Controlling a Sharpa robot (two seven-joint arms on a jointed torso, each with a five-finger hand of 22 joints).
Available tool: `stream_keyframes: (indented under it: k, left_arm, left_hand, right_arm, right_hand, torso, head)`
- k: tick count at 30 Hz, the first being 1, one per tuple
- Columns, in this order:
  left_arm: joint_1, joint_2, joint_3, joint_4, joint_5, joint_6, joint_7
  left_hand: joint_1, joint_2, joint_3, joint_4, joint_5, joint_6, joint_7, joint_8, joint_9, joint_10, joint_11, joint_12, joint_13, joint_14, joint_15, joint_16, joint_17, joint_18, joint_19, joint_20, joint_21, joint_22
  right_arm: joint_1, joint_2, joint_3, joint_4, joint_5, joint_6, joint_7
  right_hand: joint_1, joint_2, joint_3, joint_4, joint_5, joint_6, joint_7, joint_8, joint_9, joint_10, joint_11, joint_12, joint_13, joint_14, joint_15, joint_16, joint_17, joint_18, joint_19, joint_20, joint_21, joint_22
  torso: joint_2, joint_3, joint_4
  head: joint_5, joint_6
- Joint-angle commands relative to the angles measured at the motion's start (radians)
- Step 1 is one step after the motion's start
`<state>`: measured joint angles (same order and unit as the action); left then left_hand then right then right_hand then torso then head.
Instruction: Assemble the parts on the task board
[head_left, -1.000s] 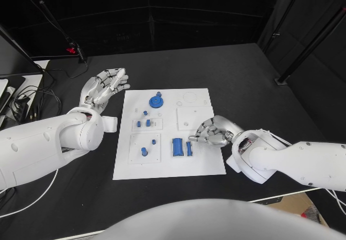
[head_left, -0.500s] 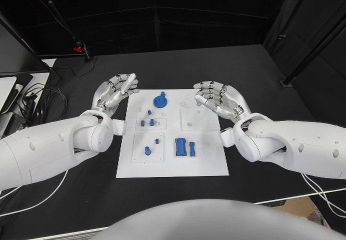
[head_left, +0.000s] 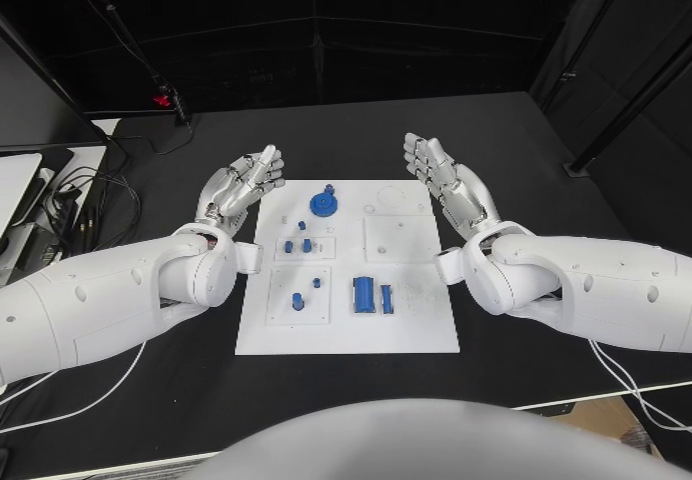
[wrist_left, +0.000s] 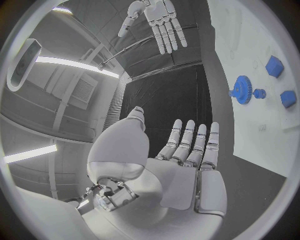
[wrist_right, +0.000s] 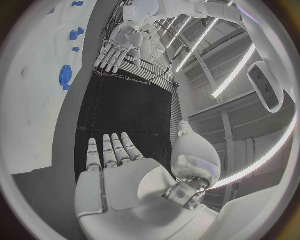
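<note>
Left hand: the left hand (head_left: 242, 180) is released, fingers straight and together, holding nothing; it hangs just off the task board (head_left: 346, 330) at the board's far left corner, over the black counter (head_left: 144, 400).
Right hand: the right hand (head_left: 447, 185) is likewise released and flat, fingers stretched out, at the board's far right corner, facing the left hand across the board.
Left wrist view: shows the left hand's bare palm (wrist_left: 181, 175), and the right hand (wrist_left: 159, 22) beyond it across the board (wrist_left: 250, 45).
Right wrist view: shows the right hand's bare palm (wrist_right: 119, 180), with the left hand (wrist_right: 122, 47) opposite.
Board: white plate, long axis running away from the robot, lying flat in the middle of the counter.
Gear: a blue gear (head_left: 323, 203) lies near the board's far edge.
Blocks: a large blue block (head_left: 362, 293) and a slimmer blue bar (head_left: 385, 296) lie side by side on the board's near half, long axes along the board's length.
Small parts: small blue pieces (head_left: 299, 244) stand in recessed plates on the board's left side.
</note>
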<state>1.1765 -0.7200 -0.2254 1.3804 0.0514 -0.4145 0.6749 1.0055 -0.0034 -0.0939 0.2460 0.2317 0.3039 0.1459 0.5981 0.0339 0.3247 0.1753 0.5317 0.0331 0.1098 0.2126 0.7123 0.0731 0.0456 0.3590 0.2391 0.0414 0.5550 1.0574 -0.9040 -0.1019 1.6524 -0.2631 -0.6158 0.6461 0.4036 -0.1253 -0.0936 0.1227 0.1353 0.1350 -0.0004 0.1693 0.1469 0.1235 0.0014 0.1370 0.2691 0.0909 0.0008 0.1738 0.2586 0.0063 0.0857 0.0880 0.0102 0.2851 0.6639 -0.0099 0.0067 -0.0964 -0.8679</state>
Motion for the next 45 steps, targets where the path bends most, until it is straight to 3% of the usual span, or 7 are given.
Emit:
stream_keyframes:
  k: [1, 2, 10, 11, 18, 20, 45]
  left_arm:
    - [-0.010, -0.006, 0.021, 0.021, -0.007, -0.046, -0.017]
    - [-0.015, -0.008, 0.031, 0.030, -0.010, -0.061, -0.024]
    - [-0.084, -0.040, 0.152, 0.129, -0.036, -0.244, -0.105]
    - [-0.095, -0.045, 0.171, 0.145, -0.040, -0.273, -0.118]
    - [-0.126, -0.060, 0.224, 0.188, -0.051, -0.353, -0.154]
    - [-0.126, -0.060, 0.225, 0.190, -0.051, -0.356, -0.155]
    - [-0.126, -0.060, 0.225, 0.190, -0.051, -0.356, -0.155]
  left_hand:
    - [-0.331, 0.003, 0.094, -0.081, -0.076, -0.100, -0.045, -0.197, -0.034, -0.107, -0.057, -0.175, -0.033, -0.037, -0.070, -0.234, -0.073, -0.046, -0.119, -0.077, -0.041, -0.183]
    - [-0.357, 0.003, 0.094, -0.088, -0.082, -0.108, -0.046, -0.212, -0.034, -0.115, -0.062, -0.189, -0.033, -0.110, -0.074, -0.253, -0.073, -0.046, -0.127, -0.085, -0.041, -0.197]
    - [-0.538, 0.003, 0.094, -0.131, -0.124, -0.161, -0.072, -0.320, -0.034, -0.172, -0.095, -0.285, -0.033, -0.110, -0.116, -0.381, -0.073, -0.046, -0.191, -0.129, -0.041, -0.297]
    - [-0.562, 0.003, 0.094, -0.137, -0.129, -0.167, -0.146, -0.334, -0.034, -0.179, -0.100, -0.297, -0.033, -0.110, -0.120, -0.398, -0.073, -0.046, -0.198, -0.136, -0.041, -0.310]
    - [-0.674, 0.003, 0.094, -0.164, -0.155, -0.205, -0.146, -0.402, -0.034, -0.219, -0.175, -0.357, -0.033, -0.110, -0.141, -0.478, -0.073, -0.046, -0.238, -0.163, -0.041, -0.373]
    - [-0.700, 0.003, 0.094, -0.169, -0.162, -0.212, -0.146, -0.416, -0.034, -0.228, -0.175, -0.370, -0.033, -0.110, -0.213, -0.496, -0.073, -0.046, -0.246, -0.239, -0.041, -0.386]
    - [-0.894, 0.003, 0.094, -0.246, -0.232, -0.304, -0.146, -0.598, -0.034, -0.325, -0.175, -0.532, -0.033, -0.110, -0.213, -0.634, -0.073, -0.046, -0.359, -0.239, -0.041, -0.555]
  right_arm:
    - [0.001, 0.018, 0.013, -0.010, 0.044, -0.029, -0.021]
    - [0.000, 0.026, 0.020, -0.015, 0.060, -0.038, -0.029]
    - [-0.006, 0.101, 0.082, -0.066, 0.215, -0.127, -0.103]
    - [-0.006, 0.110, 0.090, -0.072, 0.233, -0.137, -0.112]
    - [-0.007, 0.124, 0.102, -0.082, 0.263, -0.154, -0.126]
    - [-0.007, 0.124, 0.102, -0.082, 0.263, -0.154, -0.126]
    - [-0.007, 0.124, 0.102, -0.082, 0.263, -0.154, -0.126]
  right_hand:
    - [-0.169, 0.052, 0.094, -0.052, -0.057, -0.057, 0.000, -0.071, -0.061, -0.051, -0.001, -0.057, -0.112, -0.091, -0.001, -0.073, -0.108, -0.006, -0.086, -0.088, -0.010, -0.119]
    - [-0.209, 0.125, 0.094, -0.123, -0.135, -0.135, 0.000, -0.087, -0.076, -0.123, -0.001, -0.137, -0.139, -0.091, -0.001, -0.090, -0.133, -0.006, -0.086, -0.088, -0.010, -0.147]
    - [-0.404, 0.125, 0.094, -0.123, -0.135, -0.135, 0.000, -0.169, -0.147, -0.123, -0.001, -0.137, -0.269, -0.091, -0.001, -0.174, -0.259, -0.006, -0.086, -0.088, -0.010, -0.285]
    - [-0.404, 0.125, 0.094, -0.123, -0.135, -0.135, 0.000, -0.169, -0.147, -0.123, -0.001, -0.137, -0.269, -0.091, -0.001, -0.174, -0.259, -0.006, -0.086, -0.088, -0.010, -0.285]
    - [-0.404, 0.125, 0.094, -0.123, -0.135, -0.135, 0.000, -0.169, -0.147, -0.123, -0.001, -0.137, -0.269, -0.091, -0.001, -0.174, -0.259, -0.006, -0.086, -0.088, -0.010, -0.285]
    - [-0.404, 0.125, 0.094, -0.123, -0.135, -0.135, 0.000, -0.169, -0.147, -0.123, -0.001, -0.137, -0.269, -0.091, -0.001, -0.174, -0.259, -0.006, -0.086, -0.088, -0.010, -0.285]
    - [-0.404, 0.125, 0.094, -0.123, -0.135, -0.135, 0.000, -0.169, -0.147, -0.123, -0.001, -0.137, -0.269, -0.091, -0.001, -0.174, -0.259, -0.006, -0.086, -0.088, -0.010, -0.285]
  torso:
    - [-0.010, 0.0008, -0.0005]
    - [-0.013, 0.0010, -0.0007]
    - [-0.057, 0.0047, -0.0032]
    - [-0.068, 0.0056, -0.0038]
    - [-0.106, 0.0088, -0.0059]
    - [-0.112, 0.0093, -0.0063]
    - [-0.120, 0.0099, -0.0067]
  head:
    - [0.007, 0.021]
    - [0.010, 0.029]
    - [0.046, 0.128]
    - [0.054, 0.151]
    - [0.085, 0.238]
    - [0.090, 0.251]
    - [0.096, 0.268]
